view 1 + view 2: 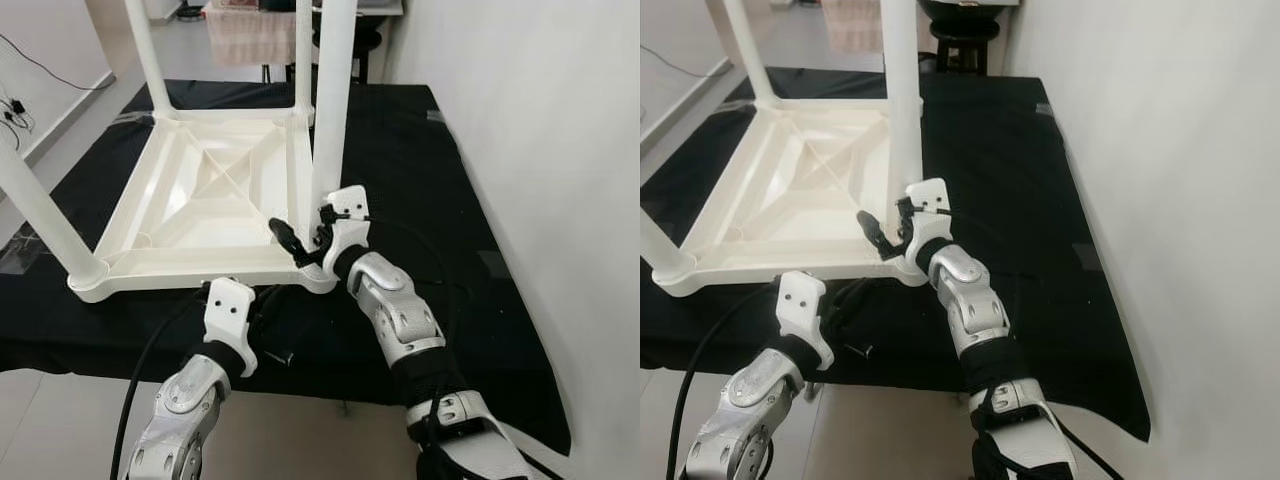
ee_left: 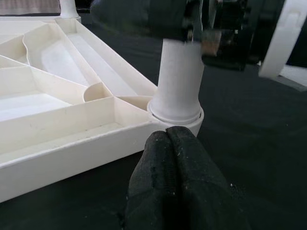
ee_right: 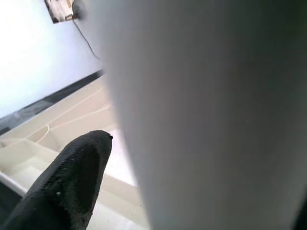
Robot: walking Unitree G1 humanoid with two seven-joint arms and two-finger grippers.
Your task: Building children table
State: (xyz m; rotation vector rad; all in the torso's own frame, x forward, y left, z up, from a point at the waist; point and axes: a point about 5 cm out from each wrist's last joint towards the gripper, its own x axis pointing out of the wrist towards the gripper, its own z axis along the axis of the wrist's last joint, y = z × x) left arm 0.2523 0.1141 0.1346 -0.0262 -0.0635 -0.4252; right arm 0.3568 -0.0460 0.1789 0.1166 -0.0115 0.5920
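A white plastic children's table (image 1: pixel 215 190) lies upside down on a black-covered worktop (image 1: pixel 420 150), its legs pointing up. My right gripper (image 1: pixel 308 228) is at the base of the near right leg (image 1: pixel 332 120). It is open and straddles the leg. One black finger (image 1: pixel 286 238) stands a little apart on the leg's left, and the other is hidden behind it. My left gripper (image 2: pixel 169 136) is shut and empty. It is low against the front edge of the tabletop, just before that leg's socket (image 2: pixel 175 115).
A white wall (image 1: pixel 560 150) runs close along the right side of the worktop. Beyond the far edge stand a dark stool (image 1: pixel 365 40) and a draped cloth (image 1: pixel 250 35). Cables (image 1: pixel 15 105) lie on the floor at the left. The near left leg (image 1: pixel 40 215) leans outward.
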